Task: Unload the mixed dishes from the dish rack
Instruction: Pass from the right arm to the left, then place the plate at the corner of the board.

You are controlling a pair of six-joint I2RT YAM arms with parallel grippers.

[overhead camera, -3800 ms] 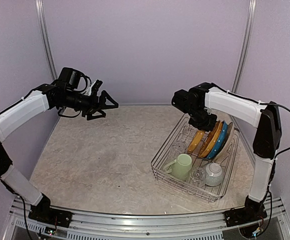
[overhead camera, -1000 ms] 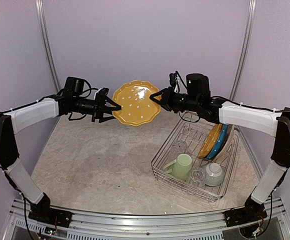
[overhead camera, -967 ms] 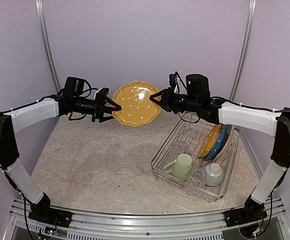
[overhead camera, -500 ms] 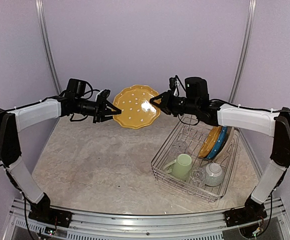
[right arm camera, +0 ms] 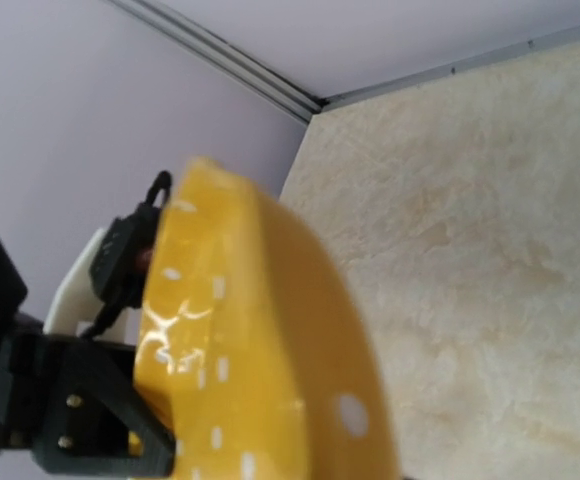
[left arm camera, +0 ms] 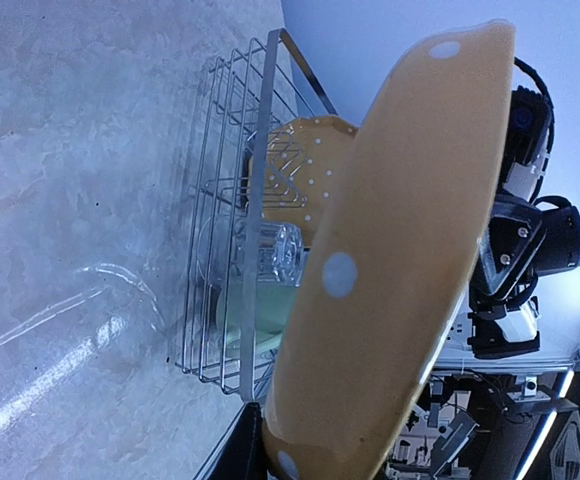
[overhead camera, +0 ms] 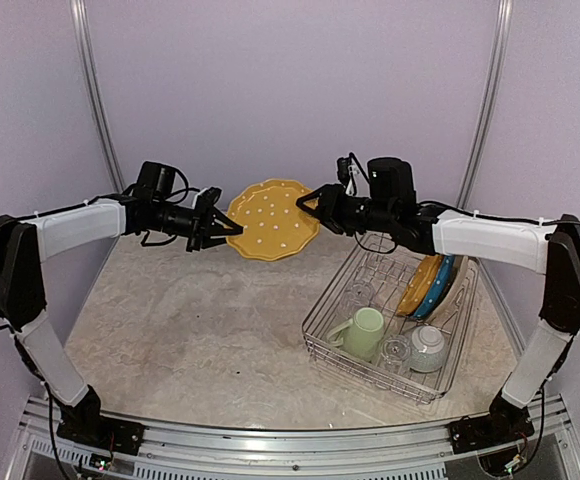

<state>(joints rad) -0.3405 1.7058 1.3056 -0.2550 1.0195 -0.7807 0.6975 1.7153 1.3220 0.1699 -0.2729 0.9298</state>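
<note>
Hanging yellow plate (overhead camera: 271, 219) near dish rack (overhead camera: 322, 300)

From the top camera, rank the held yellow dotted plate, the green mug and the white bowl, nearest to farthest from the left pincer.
1. The yellow dotted plate, gripped at the left pincer itself.
2. The green mug, in the dish rack, near-left corner.
3. The white bowl, near-right corner.

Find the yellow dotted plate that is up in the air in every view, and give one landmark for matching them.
Top external: yellow dotted plate in the upper middle of the picture.
Left wrist: right of centre, running top to bottom.
Right wrist: lower left, close and blurred.
Shared landmark: marbled tabletop, at left in the left wrist view, at right in the right wrist view.
</note>
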